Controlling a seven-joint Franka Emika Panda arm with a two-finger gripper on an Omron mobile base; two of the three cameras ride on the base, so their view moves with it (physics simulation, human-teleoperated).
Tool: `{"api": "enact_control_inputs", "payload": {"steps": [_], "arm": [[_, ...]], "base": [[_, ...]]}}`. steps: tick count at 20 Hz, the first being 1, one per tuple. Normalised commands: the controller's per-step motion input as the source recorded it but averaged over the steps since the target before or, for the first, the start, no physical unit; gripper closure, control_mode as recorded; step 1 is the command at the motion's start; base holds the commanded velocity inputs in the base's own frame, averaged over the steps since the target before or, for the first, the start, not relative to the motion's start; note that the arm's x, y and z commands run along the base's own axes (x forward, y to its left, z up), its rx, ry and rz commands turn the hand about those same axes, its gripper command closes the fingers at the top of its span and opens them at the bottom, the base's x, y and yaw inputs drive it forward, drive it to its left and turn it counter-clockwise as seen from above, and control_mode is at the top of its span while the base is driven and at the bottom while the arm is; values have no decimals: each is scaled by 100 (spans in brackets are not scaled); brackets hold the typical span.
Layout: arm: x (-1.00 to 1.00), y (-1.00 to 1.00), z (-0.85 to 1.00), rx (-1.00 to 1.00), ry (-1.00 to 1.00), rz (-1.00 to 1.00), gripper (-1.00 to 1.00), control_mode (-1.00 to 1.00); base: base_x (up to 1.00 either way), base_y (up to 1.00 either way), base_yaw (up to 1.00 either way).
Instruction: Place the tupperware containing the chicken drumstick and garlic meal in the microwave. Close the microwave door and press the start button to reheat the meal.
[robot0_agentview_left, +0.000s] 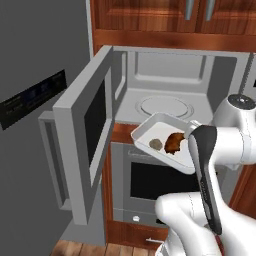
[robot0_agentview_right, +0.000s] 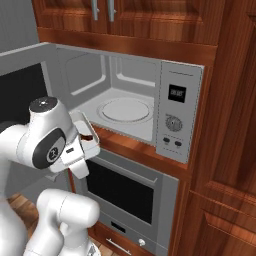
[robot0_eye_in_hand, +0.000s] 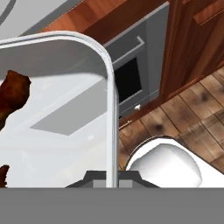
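Two food items, chicken drumstick (robot0_agentview_left: 174, 142) and garlic (robot0_agentview_left: 155, 143), sit in the tupperware (robot0_agentview_left: 150, 131), which I'm carrying mid-frame in the left base view, just in front of and below the microwave (robot0_agentview_left: 175, 75) cavity, roughly level so nothing slides. Gripper (robot0_eye_in_hand: 112, 177) is clamped on the tray's rim edge at the bottom of the hand view. Microwave door (robot0_agentview_left: 82, 135) stands wide open at left, so I judge the path in is clear.

Reddish-brown wooden cabinets (robot0_agentview_right: 220, 100) frame the appliance wall, with upper cabinet doors carrying grey bar handles (robot0_agentview_left: 190, 9). Below sits a built-in grey oven (robot0_agentview_right: 127, 192) with a dark window. A tall grey refrigerator (robot0_agentview_left: 30, 100) stands at the left. The floor (robot0_eye_in_hand: 197, 109) is brown wood planks.
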Motion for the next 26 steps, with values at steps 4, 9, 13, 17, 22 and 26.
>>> {"api": "enact_control_inputs", "payload": {"steps": [4,9,13,17,22,26], "arm": [[46,-22,0,0,-1,0,100,-100],[48,-20,0,0,0,0,100,-100],[49,-20,0,0,-2,-6,100,-100],[61,-13,0,0,-6,-13,100,-100],[67,-7,0,0,-2,-11,100,-100],[72,-1,0,0,0,-5,100,-100]], "base": [[0,0,0],[0,0,0],[0,0,0],[0,0,0],[0,0,0],[0,0,0]]}}
